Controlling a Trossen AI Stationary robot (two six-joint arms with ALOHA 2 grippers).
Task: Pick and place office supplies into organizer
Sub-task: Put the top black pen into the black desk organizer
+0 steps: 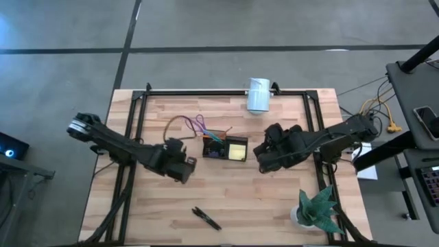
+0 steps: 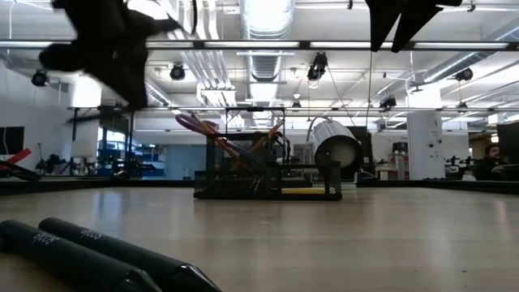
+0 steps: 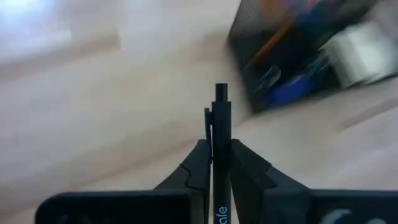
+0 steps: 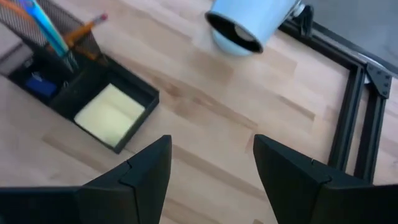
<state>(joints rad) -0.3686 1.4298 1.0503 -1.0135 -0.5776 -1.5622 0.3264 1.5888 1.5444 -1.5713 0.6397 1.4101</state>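
I see the organizer point(image 1: 224, 147) near the desk's point(image 1: 274, 199) middle, with the sticky-note pad point(image 1: 238, 151) in its right compartment. The cylinder point(image 1: 258, 95) lies at the far edge, the plant point(image 1: 317, 209) at the near right corner, and two markers point(image 1: 206, 217) by the near edge.

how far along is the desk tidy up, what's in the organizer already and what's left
Mostly done: the organizer already holds the yellow sticky-note pad, the purple-handled scissors and an orange pencil. In hand: the left tool is shut on a black pen, beside the organizer. Left: dark items lie near the table's front edge. The right tool waits open.
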